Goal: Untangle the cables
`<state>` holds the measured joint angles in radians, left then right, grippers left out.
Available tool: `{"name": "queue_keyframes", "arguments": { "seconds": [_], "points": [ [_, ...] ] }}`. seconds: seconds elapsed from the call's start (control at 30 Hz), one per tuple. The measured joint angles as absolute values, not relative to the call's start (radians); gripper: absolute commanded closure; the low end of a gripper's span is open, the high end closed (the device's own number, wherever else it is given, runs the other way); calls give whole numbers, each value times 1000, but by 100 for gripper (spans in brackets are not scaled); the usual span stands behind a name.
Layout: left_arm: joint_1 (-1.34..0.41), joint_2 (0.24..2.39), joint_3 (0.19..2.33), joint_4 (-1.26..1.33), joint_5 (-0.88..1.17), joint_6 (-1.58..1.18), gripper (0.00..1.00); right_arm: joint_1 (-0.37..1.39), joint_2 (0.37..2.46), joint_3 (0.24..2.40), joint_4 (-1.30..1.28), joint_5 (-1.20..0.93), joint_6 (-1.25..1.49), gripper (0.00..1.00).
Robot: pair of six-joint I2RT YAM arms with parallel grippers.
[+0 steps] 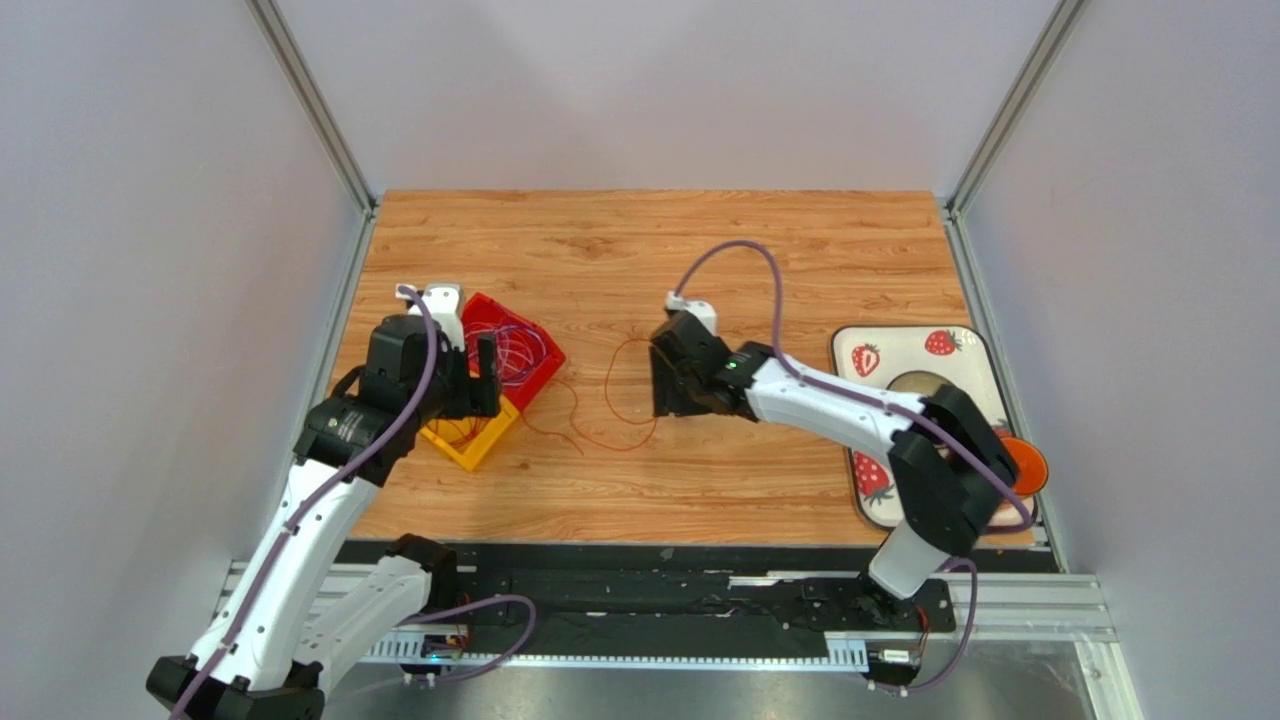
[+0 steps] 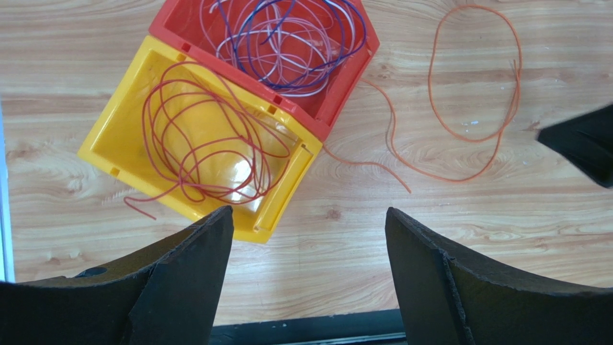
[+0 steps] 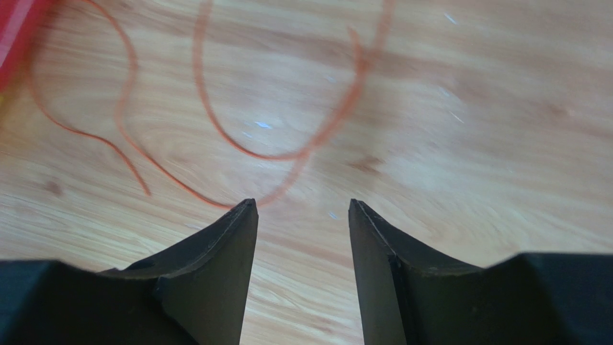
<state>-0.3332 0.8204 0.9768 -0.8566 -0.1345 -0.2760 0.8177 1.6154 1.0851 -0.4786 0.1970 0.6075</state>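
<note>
**Status.** The left gripper (image 2: 309, 215) stands wide apart and holds nothing. The right gripper (image 3: 302, 205) is parted more narrowly and is also empty.

**Location of the cables.**
- The orange wire (image 3: 273, 156) lies flat on the table (image 2: 432, 237), just ahead of the right gripper's fingertips. It forms one open loop with loose tails.
- From the left gripper, the orange wire is ahead and to the right. One strand reaches the wall of the red bin (image 2: 349, 90).
- Ahead and to the left of the left gripper, a dark red wire (image 2: 209, 133) is coiled in the yellow bin (image 2: 108, 122). One end hangs over the near rim.
- Further ahead, the purple and pale wires (image 2: 288, 43) lie overlapped in the red bin.

**Handling.**
- Expect almost no weight and very little stiffness. The wires are likely to bend at the grip point and trail behind it.
- The loops appear springy and may reshape or snag on a bin rim.
- A strand this thin, flat against wood, is hard to pinch. The fingertips probably need to close right at the surface, across the strand.

**Grip point.**
- Orange wire: take a single strand on the near arc of the loop, clear of the crossing.
- Binned coils: take a free end or an outer turn, not the middle of the bundle. A central grip is likely to lift several turns together.
</note>
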Motion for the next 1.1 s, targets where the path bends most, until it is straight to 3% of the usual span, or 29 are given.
{"name": "queue_keyframes", "arguments": {
  "seconds": [0.17,0.43,0.63,0.83,1.1],
  "points": [
    [-333,736,963,-870,-157,-318,16,903,1825,1364,-565,244,585,47],
    [-333,639,931,-871,-161,-334,16,976,2087,1636,-668,238,577,73],
    [-333,646,928,-870,-155,-333,17,1002,2153,1716,-665,178,586,75],
    [-333,645,928,-870,-154,-333,17,1006,2166,1744,-658,153,599,69],
    [-333,645,928,-870,-151,-333,17,1006,2219,1797,-656,152,609,68]
  ]
}}
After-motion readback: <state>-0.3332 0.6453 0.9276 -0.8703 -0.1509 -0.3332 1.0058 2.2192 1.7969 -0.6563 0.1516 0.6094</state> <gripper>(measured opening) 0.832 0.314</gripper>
